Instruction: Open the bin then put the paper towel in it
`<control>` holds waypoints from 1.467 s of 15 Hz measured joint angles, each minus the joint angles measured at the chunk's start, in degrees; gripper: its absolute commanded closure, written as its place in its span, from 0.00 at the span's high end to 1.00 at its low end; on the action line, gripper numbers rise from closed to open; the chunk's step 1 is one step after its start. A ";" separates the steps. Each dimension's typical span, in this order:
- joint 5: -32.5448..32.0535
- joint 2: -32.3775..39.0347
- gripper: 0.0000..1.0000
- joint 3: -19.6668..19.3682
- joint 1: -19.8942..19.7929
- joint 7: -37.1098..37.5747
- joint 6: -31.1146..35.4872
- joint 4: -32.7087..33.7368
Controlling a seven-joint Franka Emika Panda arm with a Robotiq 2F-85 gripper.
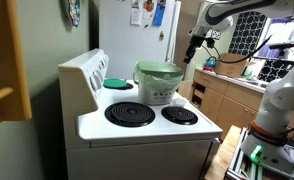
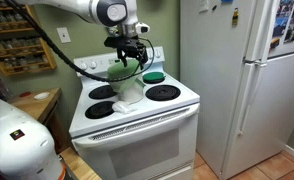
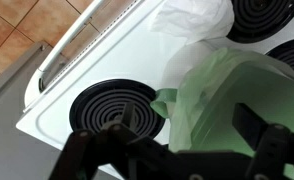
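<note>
The pale-green bin stands on the white stove between the burners; it also shows in an exterior view and fills the right of the wrist view. I cannot tell whether its lid is up or down. A crumpled white paper towel lies on the stove top beside the bin, and it shows at the top of the wrist view. My gripper hangs above the bin, open and empty; it also shows in the exterior view and the wrist view.
A flat teal disc lies on a back burner. Coil burners surround the bin. The stove's back panel rises behind. A white fridge stands beside the stove, and a counter beyond.
</note>
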 measured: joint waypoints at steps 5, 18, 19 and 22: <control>1.20 -0.18 1.00 0.83 0.50 -1.40 -0.67 -0.26; -0.54 -12.27 1.00 12.00 10.62 -10.56 -8.36 -1.05; -0.66 -12.48 1.00 12.06 10.75 -10.77 -8.25 -1.22; -0.76 -12.44 1.00 11.96 10.75 -11.25 -7.86 -1.66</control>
